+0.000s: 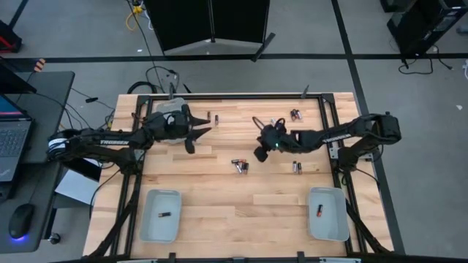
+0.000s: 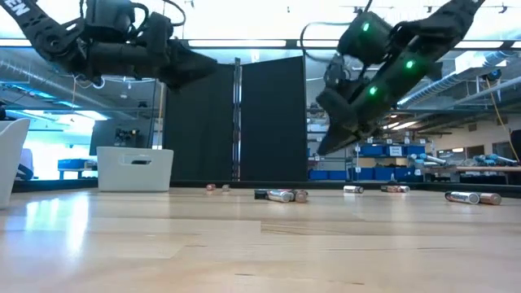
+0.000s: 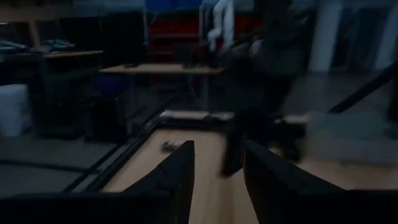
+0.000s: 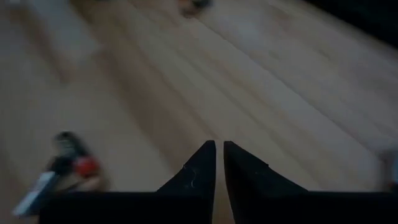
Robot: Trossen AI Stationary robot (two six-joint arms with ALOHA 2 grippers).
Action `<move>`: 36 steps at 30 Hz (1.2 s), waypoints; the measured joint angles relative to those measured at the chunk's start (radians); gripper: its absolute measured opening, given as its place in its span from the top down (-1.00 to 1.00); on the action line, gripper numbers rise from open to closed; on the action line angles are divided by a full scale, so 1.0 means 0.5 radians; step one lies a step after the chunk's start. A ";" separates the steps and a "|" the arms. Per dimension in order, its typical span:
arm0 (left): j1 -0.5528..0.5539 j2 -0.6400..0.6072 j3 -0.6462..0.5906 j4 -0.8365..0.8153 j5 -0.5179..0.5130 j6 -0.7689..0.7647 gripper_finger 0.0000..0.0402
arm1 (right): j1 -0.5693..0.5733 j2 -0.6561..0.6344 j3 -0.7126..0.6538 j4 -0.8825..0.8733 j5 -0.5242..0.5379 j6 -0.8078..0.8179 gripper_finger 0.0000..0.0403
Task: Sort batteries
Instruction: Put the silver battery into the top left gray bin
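High view: one battery lies in each tray (image 1: 150, 219), several batteries (image 1: 240, 166) stay loose; my right gripper (image 1: 260, 154) hangs nearly closed and empty, left gripper (image 1: 194, 139) parted, empty.

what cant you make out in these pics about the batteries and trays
- Battery types: cells mid-table too small in high view.
- Left tray's cell: too small to tell its type.
- Right wrist view: batteries blurred, count unclear.
- Low view: near right tray outside the frame.
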 joint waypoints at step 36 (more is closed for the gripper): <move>0.001 0.028 -0.082 -0.002 0.056 -0.051 0.30 | -0.810 0.334 0.011 -0.262 -0.195 0.025 0.18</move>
